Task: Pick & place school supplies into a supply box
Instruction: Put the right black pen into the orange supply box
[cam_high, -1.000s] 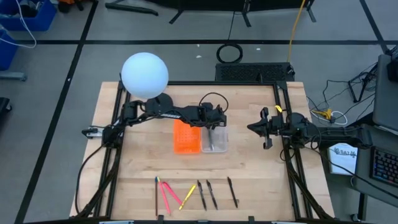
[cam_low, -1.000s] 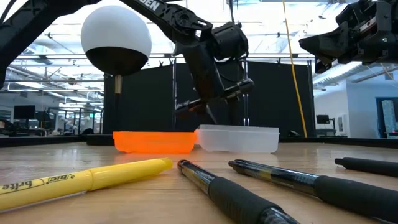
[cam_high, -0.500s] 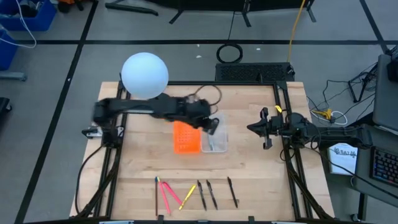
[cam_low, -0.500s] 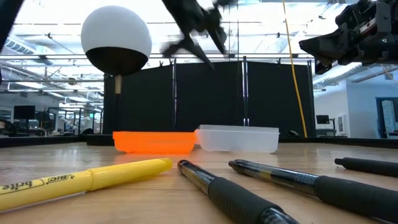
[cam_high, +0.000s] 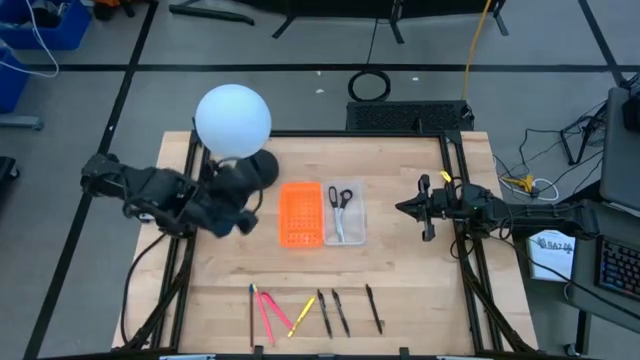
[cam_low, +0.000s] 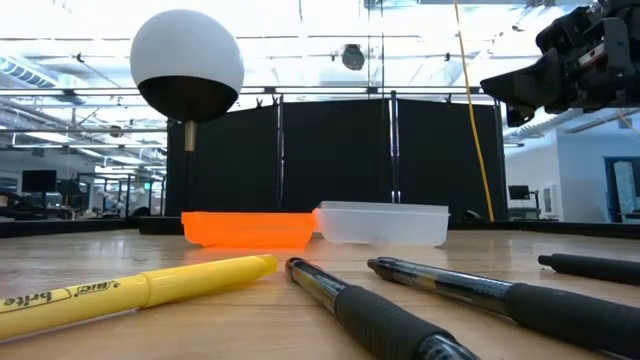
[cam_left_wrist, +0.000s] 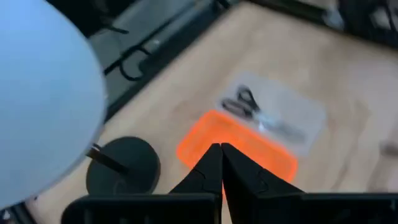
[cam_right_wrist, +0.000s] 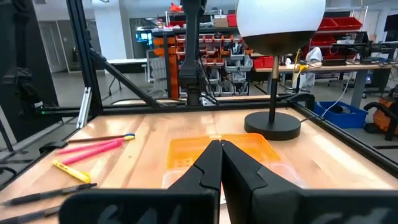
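Observation:
The black-handled scissors (cam_high: 339, 203) lie flat on the floor of the clear supply box (cam_high: 353, 228), which stands next to an orange tray (cam_high: 301, 214). Pink (cam_high: 266, 311), yellow (cam_high: 302, 315) and dark pens (cam_high: 341, 312) lie in a row near the table's near edge. My left gripper (cam_high: 243, 216) hangs shut, left of the orange tray and holding nothing; its wrist view shows the fingertips (cam_left_wrist: 221, 149) together above the tray (cam_left_wrist: 236, 146) and the scissors (cam_left_wrist: 244, 104). My right gripper (cam_high: 405, 207) waits shut to the right of the box.
A lamp with a white globe (cam_high: 233, 120) and a dark round base (cam_high: 264, 170) stands at the far left, close to my left arm. In the low view the yellow marker (cam_low: 140, 290) and dark pens (cam_low: 480, 295) lie in front of both trays. Bare wood lies between trays and pens.
My left gripper has risen from above the clear box and drawn back fast toward the table's left edge, past the orange tray. The scissors, hidden under it before, now show lying in the box. My right arm has kept still.

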